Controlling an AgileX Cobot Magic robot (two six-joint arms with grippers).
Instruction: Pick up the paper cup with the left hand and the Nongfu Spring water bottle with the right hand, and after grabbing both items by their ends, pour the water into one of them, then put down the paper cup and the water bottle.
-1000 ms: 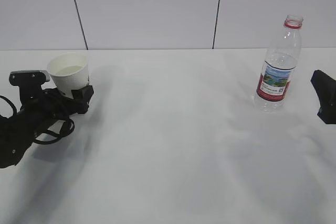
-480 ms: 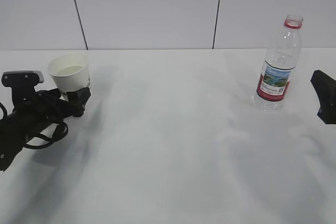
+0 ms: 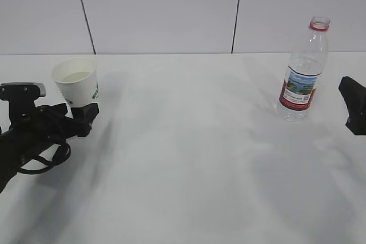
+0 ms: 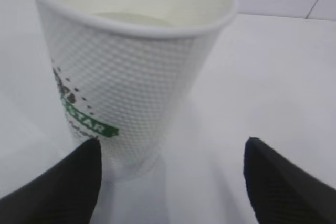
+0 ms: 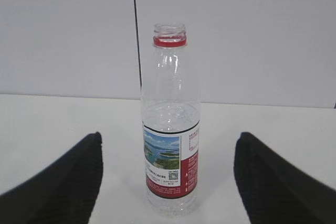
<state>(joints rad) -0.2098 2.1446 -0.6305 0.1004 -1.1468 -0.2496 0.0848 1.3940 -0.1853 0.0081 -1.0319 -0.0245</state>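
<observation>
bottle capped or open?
Open. The bottle stands upright on the table with no cap: the right wrist view shows the bare mouth above the red neck ring, and the exterior view agrees.

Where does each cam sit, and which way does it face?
Exterior: slanted down across the table; left arm and right end effector show.
Left wrist: faces the paper cup; both fingertips show.
Right wrist: faces the Nongfu Spring water bottle; both fingertips show.
Shared: the exterior view shows both cup and bottle.
</observation>
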